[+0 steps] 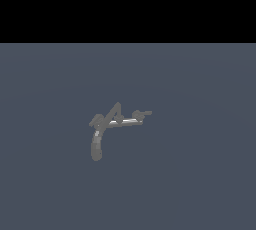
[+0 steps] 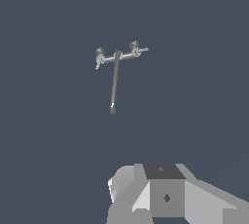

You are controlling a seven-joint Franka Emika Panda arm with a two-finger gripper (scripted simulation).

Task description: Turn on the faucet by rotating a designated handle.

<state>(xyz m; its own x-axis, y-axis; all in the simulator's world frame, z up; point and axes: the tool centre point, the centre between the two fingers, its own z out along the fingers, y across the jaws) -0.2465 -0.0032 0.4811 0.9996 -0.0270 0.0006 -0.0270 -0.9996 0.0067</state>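
Note:
The faucet is a small dull grey fixture standing on the blue-grey floor. Its thick curved spout bends down toward the front, and a pointed triangular peak rises above a pale straight rod. The handle is a short dark lever with a thin tip, at the rod's end on the exterior view's right. In the wrist view the faucet lies far off, with the handle at one end of the rod. Only the gripper's grey body shows there. Its fingers are hidden, and the exterior view shows no arm.
A flat blue-grey floor surrounds the faucet. A second small stub sits at the rod's other end. The area above the floor's far edge in the exterior view is black.

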